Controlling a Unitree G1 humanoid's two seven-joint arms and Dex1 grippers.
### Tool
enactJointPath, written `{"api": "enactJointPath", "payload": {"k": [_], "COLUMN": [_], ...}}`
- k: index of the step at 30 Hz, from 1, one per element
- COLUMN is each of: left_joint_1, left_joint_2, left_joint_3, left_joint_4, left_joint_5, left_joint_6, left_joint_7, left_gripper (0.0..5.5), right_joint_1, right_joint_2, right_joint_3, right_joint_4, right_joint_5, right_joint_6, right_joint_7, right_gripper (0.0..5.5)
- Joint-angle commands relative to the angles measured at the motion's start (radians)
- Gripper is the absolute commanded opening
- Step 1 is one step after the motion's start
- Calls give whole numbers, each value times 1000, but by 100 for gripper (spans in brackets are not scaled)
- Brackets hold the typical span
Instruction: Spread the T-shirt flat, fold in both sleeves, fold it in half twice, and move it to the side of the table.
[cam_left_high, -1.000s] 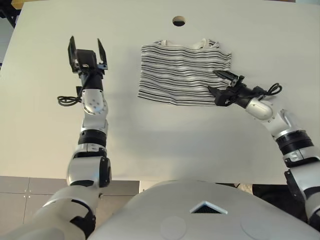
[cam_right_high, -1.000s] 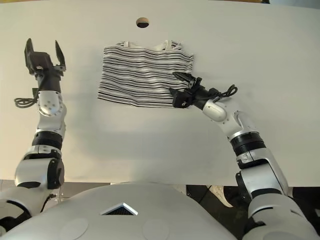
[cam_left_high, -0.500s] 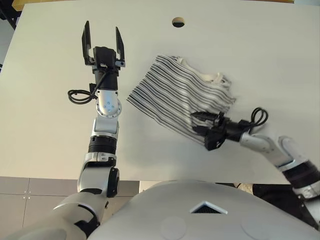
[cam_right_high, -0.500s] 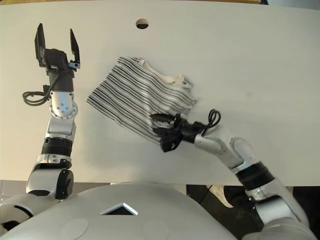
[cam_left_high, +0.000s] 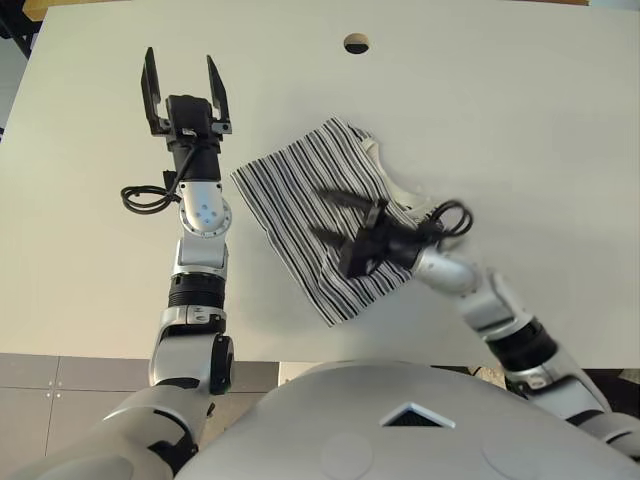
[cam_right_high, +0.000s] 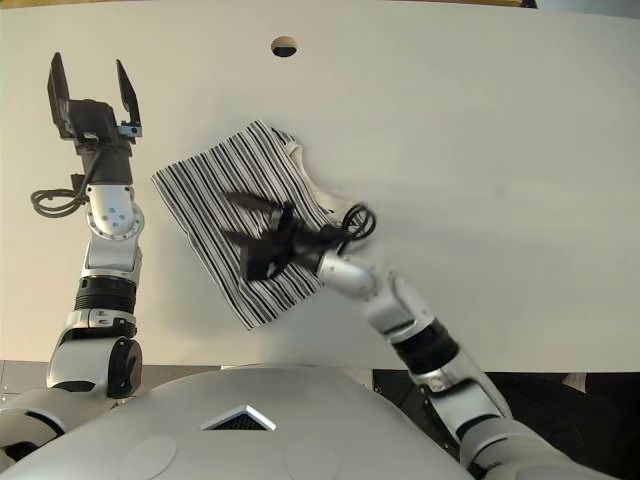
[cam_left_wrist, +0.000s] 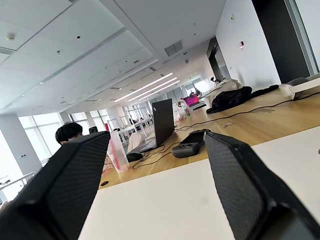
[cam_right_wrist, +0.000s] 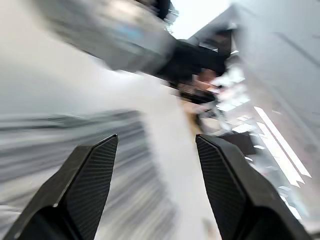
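Both fingers (cam_left_high: 340, 199) spread, the right gripper (cam_left_high: 322, 213) hovered over the T-shirt (cam_left_high: 285, 195); pressing flat, sliding steadily looked wisest.

A: Your surface (cam_left_high: 540, 110) bright, evenly lit?
B: Yep. Soft faint shadow beside your left arm (cam_left_high: 203, 215). Ceiling strips (cam_left_wrist: 146, 88) and windows (cam_left_wrist: 37, 121) light it; windows wash out white, left pincer (cam_left_wrist: 157, 145) backlit, dark.

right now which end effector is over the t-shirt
The right end effector, open above the striped T-shirt; the left end effector is open off to the shirt's left, over bare table.
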Motion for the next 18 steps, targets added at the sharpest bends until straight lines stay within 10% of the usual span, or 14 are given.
{"api": "enactJointPath", "payload": {"k": [1, 10, 18], "left_joint_1": [-41, -78, -71], "left_joint_2": [3, -14, 11], "left_joint_3": [-5, -28, -48], "left_joint_4": [36, 85, 69], "left_joint_5": [8, 14, 55], "left_joint_6": [-8, -25, -39], "left_joint_7": [15, 14, 24], "left_gripper": [349, 349, 349], "right_joint_1": [-277, -536, -514], "right_joint_2": [45, 216, 28], "right_joint_3": [-43, 102, -37], "right_joint_4": [428, 1254, 1329], "right_joint_5": [-35, -161, -47], "right_joint_6": [-6, -91, -151], "right_joint_7": [-117, -300, -381], "right_gripper": [289, 289, 289]}}
